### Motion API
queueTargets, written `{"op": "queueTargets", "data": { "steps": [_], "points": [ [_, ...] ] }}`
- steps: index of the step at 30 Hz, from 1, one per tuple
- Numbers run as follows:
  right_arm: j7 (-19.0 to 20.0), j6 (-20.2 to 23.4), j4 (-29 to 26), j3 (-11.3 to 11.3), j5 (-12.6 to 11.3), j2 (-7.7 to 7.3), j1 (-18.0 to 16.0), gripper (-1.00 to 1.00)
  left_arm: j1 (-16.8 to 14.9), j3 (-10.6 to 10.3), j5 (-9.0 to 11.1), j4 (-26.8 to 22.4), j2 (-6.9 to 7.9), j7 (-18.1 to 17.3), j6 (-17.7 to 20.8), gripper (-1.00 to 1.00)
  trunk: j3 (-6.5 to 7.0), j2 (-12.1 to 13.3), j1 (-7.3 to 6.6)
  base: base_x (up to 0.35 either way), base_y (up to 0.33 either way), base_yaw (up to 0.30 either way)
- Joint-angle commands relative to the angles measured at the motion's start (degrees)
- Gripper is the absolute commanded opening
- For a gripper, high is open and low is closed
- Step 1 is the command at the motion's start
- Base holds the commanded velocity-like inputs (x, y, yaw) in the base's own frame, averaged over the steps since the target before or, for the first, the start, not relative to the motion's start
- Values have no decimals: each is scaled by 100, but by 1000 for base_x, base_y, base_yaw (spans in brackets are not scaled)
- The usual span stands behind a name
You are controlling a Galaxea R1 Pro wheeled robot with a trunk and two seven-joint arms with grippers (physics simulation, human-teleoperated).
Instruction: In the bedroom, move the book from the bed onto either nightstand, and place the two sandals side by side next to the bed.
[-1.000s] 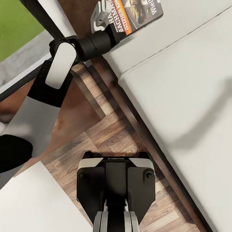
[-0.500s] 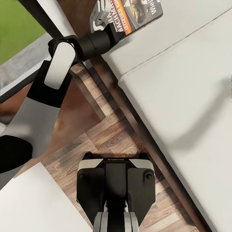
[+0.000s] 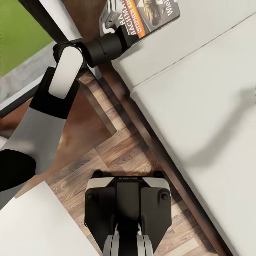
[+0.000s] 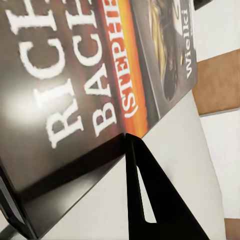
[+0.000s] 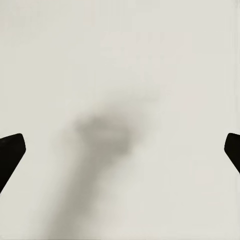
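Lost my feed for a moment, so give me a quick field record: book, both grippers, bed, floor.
book: lies on the bed near its edge, cover up, lettering readable
left gripper: at the book's edge, one finger beside the cover; grasp cannot be told
right gripper: fingers wide apart, above the pale mattress, holding nothing
bed: pale mattress, dark frame along the edge
floor: wood planks beside the bed

The scene was viewed steeply downward from the head, over the bed point(image 3: 199, 106) edge and floor point(image 3: 124, 153). The book point(image 4: 75, 85) was seen very close from the left wrist, also at the head view's top. The mattress was faced closely by the right wrist.
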Motion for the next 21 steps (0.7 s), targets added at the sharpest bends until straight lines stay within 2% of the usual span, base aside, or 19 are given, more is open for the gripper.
{"op": "queueTargets", "data": {
  "steps": [1,14,21],
  "points": [
    [33,20,4,2,20,0,-11,100,-1,4,-7,2,-1,-21,22,-100,7,-4,2,0,0,0],
    [28,10,10,-6,24,9,-11,100,59,-14,3,-16,-1,-18,37,-100,125,-4,2,0,0,0],
    [43,-37,49,-17,18,102,-11,100,223,-41,-4,-40,-18,-13,46,-100,151,-4,2,0,0,0]
  ]
}}
